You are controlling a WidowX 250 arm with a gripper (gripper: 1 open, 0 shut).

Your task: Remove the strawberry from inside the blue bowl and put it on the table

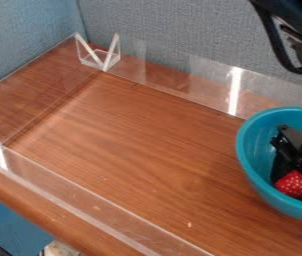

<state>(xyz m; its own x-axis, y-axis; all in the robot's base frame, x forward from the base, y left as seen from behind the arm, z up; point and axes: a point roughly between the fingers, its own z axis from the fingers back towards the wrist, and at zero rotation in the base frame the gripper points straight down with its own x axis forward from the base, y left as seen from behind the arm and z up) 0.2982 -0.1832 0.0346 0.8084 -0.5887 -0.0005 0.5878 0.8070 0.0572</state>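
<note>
Reaching straight down into the blue bowl (257,150), the claw (290,168) has its dark fingers low inside the basin, and the strawberry (294,184) sits right at their tips, against the bowl's floor on the side nearest me. From where I stand I cannot tell whether the claw is pinching the berry or merely poised over it; the fingers are black against shadow and the gap between them is lost. If it does have hold, the sensible thing is a clean vertical lift, high enough to clear the rim before swinging away, since a sideways drag would catch the bowl's wall and could tip or shove it. If it has not, the fingers want to settle evenly on both flanks of the berry first, because it is small and round and would squirt out of a lopsided squeeze. Out to the left of the bowl and the claw, the wood-grain surface (114,125) lies open between clear acrylic walls (181,72), offering plenty of landing room. The picture's edge cuts off part of the bowl and much of the arm.
</note>
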